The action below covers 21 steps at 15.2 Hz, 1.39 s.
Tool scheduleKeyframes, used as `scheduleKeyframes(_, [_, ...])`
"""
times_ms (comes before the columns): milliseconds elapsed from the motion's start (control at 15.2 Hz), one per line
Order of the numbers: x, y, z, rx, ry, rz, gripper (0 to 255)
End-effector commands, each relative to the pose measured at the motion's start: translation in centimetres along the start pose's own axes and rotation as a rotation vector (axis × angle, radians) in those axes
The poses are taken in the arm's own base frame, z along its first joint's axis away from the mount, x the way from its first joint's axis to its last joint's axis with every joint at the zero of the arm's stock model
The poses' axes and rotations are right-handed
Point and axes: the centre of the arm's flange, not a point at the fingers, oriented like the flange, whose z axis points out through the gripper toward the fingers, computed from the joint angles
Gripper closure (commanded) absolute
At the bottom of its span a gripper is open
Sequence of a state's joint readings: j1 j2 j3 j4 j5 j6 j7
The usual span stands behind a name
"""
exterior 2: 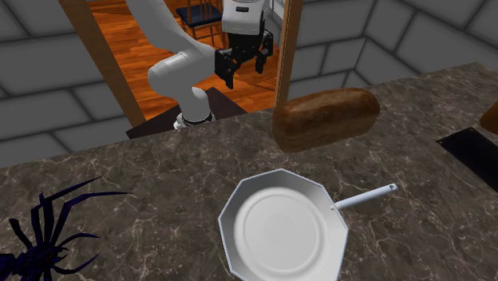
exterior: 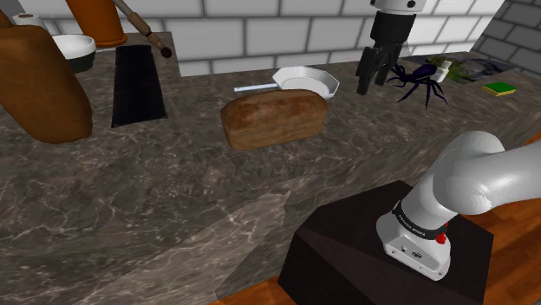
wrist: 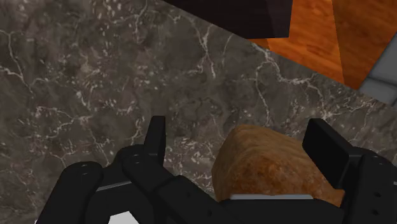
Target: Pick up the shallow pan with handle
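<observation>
Brown bread loaf [exterior: 274, 118] on dark marble counter [exterior: 173, 199], dark blue spider [exterior: 422, 80], green sponge [exterior: 499, 87], black mat [exterior: 138, 84]

pan [exterior: 308, 80]: near side hidden behind bread loaf [exterior: 274, 119] in shoulder view; in second exterior view its near rim is clipped by the bottom edge; spider [exterior 2: 24, 255] there is cut by left and bottom edges; black mat [exterior 2: 479, 156] is cut by the right edge; shoulder view: arm [exterior: 394, 7] is cropped at the top, brown block [exterior: 43, 87] is cut at the left, bits beside green pad [exterior: 499, 87] are too small to identify; wrist view: loaf's near end is hidden behind gripper [wrist: 240, 137]
</observation>
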State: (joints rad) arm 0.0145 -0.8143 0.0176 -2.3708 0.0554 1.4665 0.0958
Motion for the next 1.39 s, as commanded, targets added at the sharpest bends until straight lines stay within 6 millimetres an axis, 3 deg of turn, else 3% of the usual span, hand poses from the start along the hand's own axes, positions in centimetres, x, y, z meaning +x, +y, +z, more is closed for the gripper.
scheduleKeyframes(0, [0.0, 0.0, 0.0, 0.0, 0.0, 0.0, 0])
scheduleKeyframes(1320, [22.0, -4.2, 8.1, -0.42, 0.161, -0.334, 0])
